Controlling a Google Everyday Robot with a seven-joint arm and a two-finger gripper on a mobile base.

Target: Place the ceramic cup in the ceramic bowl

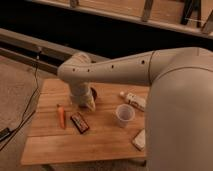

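Note:
The ceramic cup [124, 114], pale and handleless, stands upright on the wooden table [105, 142], right of centre. The ceramic bowl [93, 93], dark reddish-brown, sits near the table's back edge and is mostly hidden behind my wrist. My gripper [86, 104] points down at the bowl's front left side, well to the left of the cup. It is open and I see nothing held in it. My arm reaches in from the right, crossing above the table's back half.
A white tube-like bottle [134, 100] lies behind the cup. An orange carrot-like item [61, 116] and a dark snack bar [79, 122] lie at the left front. A pale flat packet [140, 140] sits near the right front edge. A cable [27, 107] hangs left of the table.

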